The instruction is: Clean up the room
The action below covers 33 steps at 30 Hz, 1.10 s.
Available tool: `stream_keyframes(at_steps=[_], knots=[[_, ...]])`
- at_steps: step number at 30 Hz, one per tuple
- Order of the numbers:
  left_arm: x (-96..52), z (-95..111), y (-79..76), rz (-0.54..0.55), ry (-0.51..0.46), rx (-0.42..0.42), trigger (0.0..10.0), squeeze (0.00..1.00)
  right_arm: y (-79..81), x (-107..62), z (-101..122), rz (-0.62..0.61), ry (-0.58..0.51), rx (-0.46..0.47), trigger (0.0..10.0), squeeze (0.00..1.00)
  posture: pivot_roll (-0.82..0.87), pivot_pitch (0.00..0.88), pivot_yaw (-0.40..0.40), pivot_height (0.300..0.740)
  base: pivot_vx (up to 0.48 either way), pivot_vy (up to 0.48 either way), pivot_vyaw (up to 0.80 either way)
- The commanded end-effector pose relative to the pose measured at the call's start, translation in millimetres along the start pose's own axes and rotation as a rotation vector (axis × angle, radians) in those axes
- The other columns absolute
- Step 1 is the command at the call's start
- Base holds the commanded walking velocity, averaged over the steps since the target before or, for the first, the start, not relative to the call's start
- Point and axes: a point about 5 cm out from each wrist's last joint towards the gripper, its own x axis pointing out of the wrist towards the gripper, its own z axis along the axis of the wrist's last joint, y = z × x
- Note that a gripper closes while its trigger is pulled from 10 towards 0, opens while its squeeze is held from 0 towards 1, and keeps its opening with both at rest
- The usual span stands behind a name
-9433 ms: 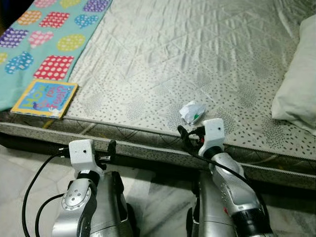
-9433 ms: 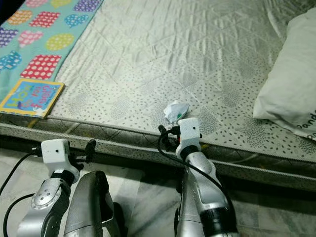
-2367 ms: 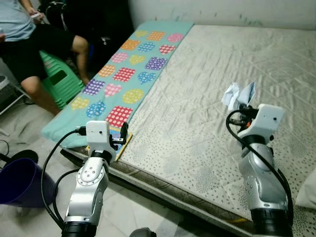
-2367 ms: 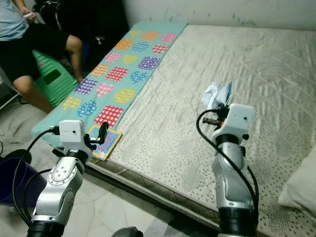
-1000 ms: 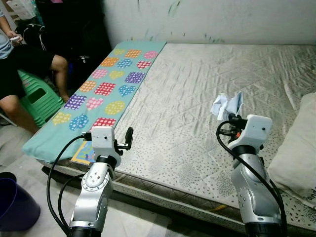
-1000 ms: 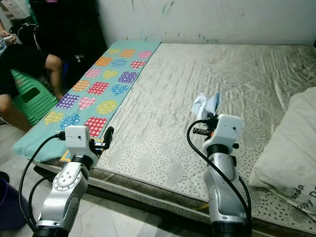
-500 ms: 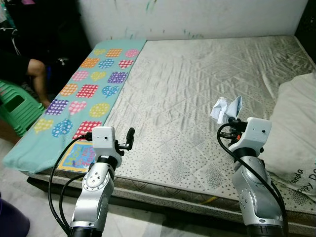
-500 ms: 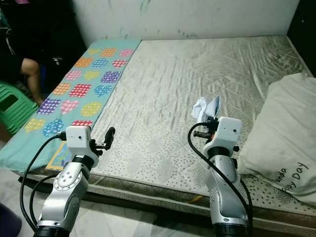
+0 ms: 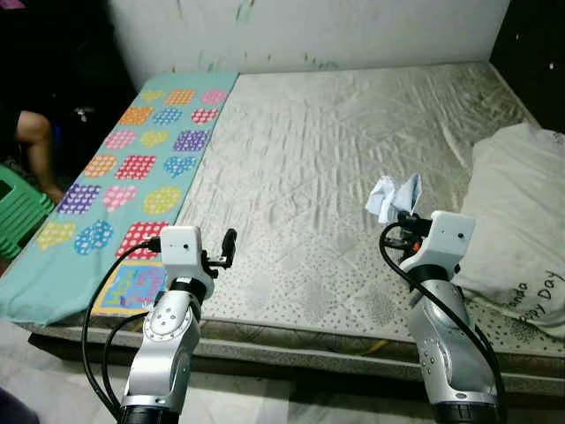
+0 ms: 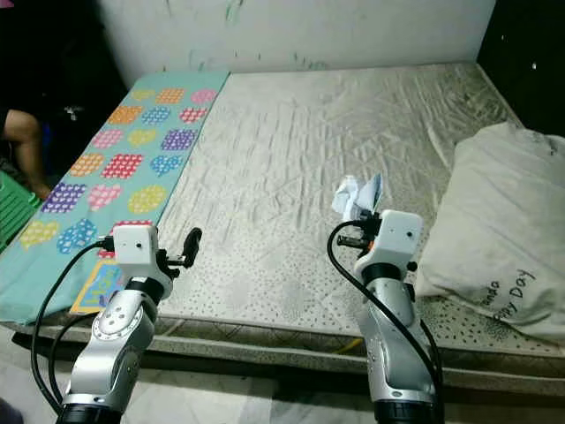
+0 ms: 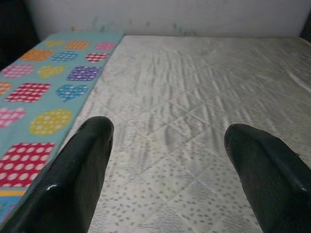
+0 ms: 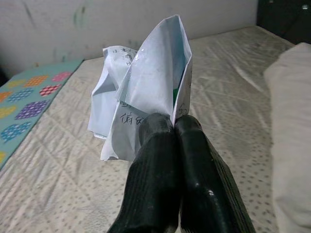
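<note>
Mattress [image 9: 335,132] with pillow [image 9: 521,221], mat [image 9: 132,150]

A: What's in front of me?
B: A bed [image 9: 335,159] with grey quilted mattress, stained pale wall [image 9: 309,31] behind it.
A: Floor?
B: Pale tile floor [image 9: 53,371], dark corner far right.

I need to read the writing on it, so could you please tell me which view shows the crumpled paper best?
The right wrist view: the crumpled paper looms close, its writing visible, pinched in the right end effector. Both eye views show it small above the mattress.
</note>
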Motion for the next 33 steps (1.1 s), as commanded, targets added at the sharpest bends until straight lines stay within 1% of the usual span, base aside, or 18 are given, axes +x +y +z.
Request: stream_keyframes(at_steps=[1,8,13,24,25,29,31,33], knots=[[-2.3,0.3,3.7,0.008,0.003,0.004,10.0,0.00,1.7,-0.8,4.4,0.007,-0.017,0.000,10.0,0.00,-0.19,0.084,0.137,0.740,0.000,0.000,0.00],[-2.2,0.4,3.8,0.012,0.006,-0.012,10.0,0.00,1.7,-0.7,3.8,0.011,-0.011,0.001,10.0,0.00,-0.19,0.084,0.133,0.740,0.000,0.000,0.00],[-1.9,-0.1,2.9,0.009,0.006,-0.018,10.0,0.00,2.0,-0.3,3.6,0.016,-0.010,-0.004,10.0,0.00,-0.19,0.083,0.129,0.740,0.000,0.397,-0.75],[-2.1,-0.5,1.7,0.007,0.003,-0.013,10.0,0.00,1.4,0.5,4.2,0.026,-0.010,-0.016,10.0,0.00,-0.20,0.080,0.122,0.740,0.000,0.457,0.00],[-2.2,1.2,1.5,0.004,-0.014,0.002,10.0,0.00,1.7,0.9,4.5,0.029,-0.010,-0.017,10.0,0.00,-0.20,0.079,0.122,0.740,0.000,0.000,0.00],[-4.6,4.5,1.0,-0.040,-0.041,-0.020,10.0,0.00,2.9,1.3,4.7,0.040,-0.011,-0.021,10.0,0.00,-0.19,0.080,0.121,0.740,0.000,0.000,0.00],[-5.1,5.4,1.2,-0.046,-0.049,-0.032,10.0,0.00,3.5,1.4,4.5,0.045,-0.011,-0.024,10.0,0.00,-0.19,0.080,0.121,0.740,0.000,0.000,0.00],[-5.3,5.8,2.8,-0.040,-0.050,-0.019,10.0,0.00,4.5,1.0,4.1,0.054,-0.011,-0.026,10.0,0.00,-0.19,0.082,0.122,0.740,0.000,0.000,0.00]])
